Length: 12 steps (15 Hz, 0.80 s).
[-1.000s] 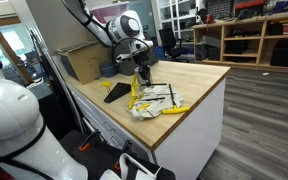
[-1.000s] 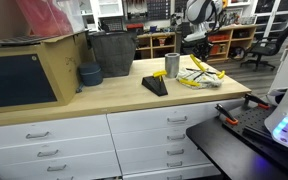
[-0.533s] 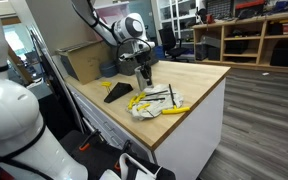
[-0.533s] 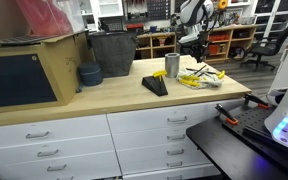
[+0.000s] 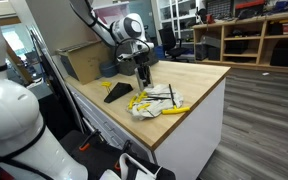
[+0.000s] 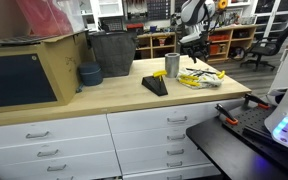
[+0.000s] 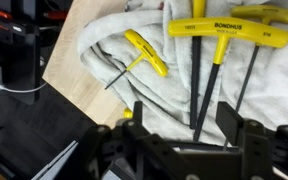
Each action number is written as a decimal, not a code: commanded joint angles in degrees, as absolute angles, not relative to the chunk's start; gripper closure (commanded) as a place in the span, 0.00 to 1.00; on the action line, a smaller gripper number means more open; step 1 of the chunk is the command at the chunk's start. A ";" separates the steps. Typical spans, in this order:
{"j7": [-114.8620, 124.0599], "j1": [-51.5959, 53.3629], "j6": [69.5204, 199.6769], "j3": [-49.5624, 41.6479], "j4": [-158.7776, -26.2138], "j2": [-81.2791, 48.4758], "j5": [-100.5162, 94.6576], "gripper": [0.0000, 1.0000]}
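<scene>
My gripper [image 7: 184, 125] hangs open a little above a crumpled white cloth [image 7: 99, 50] on the wooden counter, with nothing between its fingers [image 7: 234, 118]. Several yellow T-handle hex keys lie on the cloth. A small one [image 7: 144, 52] is to the left, and a long one marked Bondhus [image 7: 224, 28] runs its black shaft down under the jaws. In both exterior views the gripper [image 5: 142, 74] [image 6: 197, 57] stands over the far side of the cloth and keys [image 5: 154, 100] [image 6: 200, 77], apart from them.
A black wedge-shaped object [image 5: 117, 92] [image 6: 155, 85] lies beside the cloth. A metal cup [image 6: 172, 65], a black bin [image 6: 112, 52], a blue bowl [image 6: 89, 74] and a cardboard box [image 6: 29, 70] stand along the counter. The counter edge [image 5: 189, 118] is close to the cloth.
The gripper has moved a little sideways above the cloth and keys, and its jaws have come apart. The keys and cloth stay on the counter.
</scene>
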<state>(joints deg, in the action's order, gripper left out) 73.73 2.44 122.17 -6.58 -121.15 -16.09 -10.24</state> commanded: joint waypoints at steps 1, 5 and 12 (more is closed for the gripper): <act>71.09 1.15 121.05 -6.03 -129.73 -9.04 -6.50 0.00; 72.75 -1.35 121.86 -7.52 -136.79 -7.09 -3.51 0.00; 75.44 -5.77 126.76 -10.78 -143.99 -7.22 -0.30 0.00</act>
<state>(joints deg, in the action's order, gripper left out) 73.62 -5.05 123.78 -10.32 -140.46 -9.26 -2.12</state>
